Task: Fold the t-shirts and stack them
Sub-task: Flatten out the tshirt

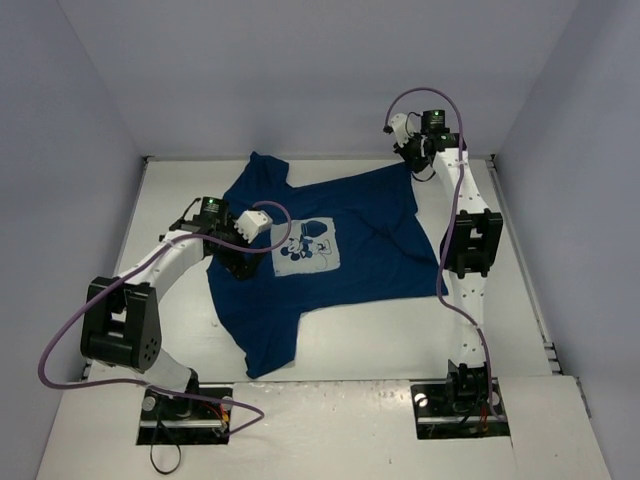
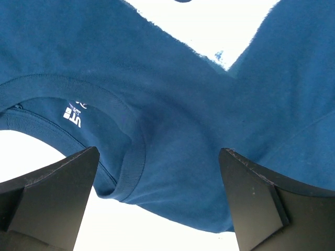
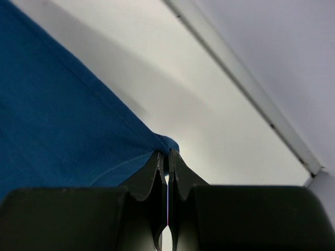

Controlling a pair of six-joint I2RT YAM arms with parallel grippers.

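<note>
Shirt: navy blue cloth t-shirt, pale mouse print up, flat on white table; long axis left–right, collar at left.
Left gripper: spread wide, empty, just over the collar.
Right gripper: clenched on the far-right hem corner.

White table, 1 navy t-shirt.
Spread print-up over the middle, wrinkled, collar left, hem right, 1 sleeve far, 1 sleeve near.

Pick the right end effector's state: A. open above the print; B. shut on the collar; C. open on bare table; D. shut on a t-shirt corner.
D: the right end effector pinches a bunched corner of the t-shirt between closed tips.
</note>
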